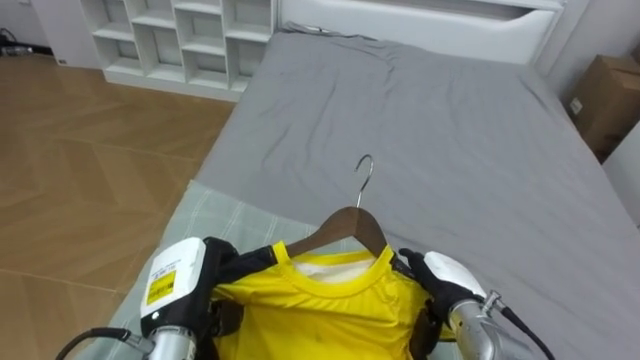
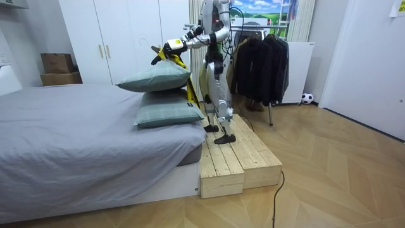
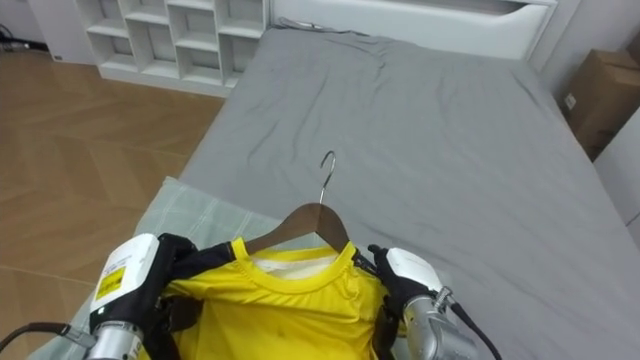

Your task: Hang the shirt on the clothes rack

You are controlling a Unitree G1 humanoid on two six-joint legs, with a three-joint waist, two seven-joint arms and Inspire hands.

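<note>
Yellow shirt (image 1: 320,305) on hanger (image 1: 352,222), one shoulder clutched by left hand (image 1: 218,272).

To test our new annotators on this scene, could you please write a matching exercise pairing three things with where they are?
Things:
1 yellow shirt
2 pillows
3 dark jackets

Places:
A stacked on the bed
B hung on the rack
C on a hanger, held by the left hand

Pairs: 1-C, 2-A, 3-B.
</note>
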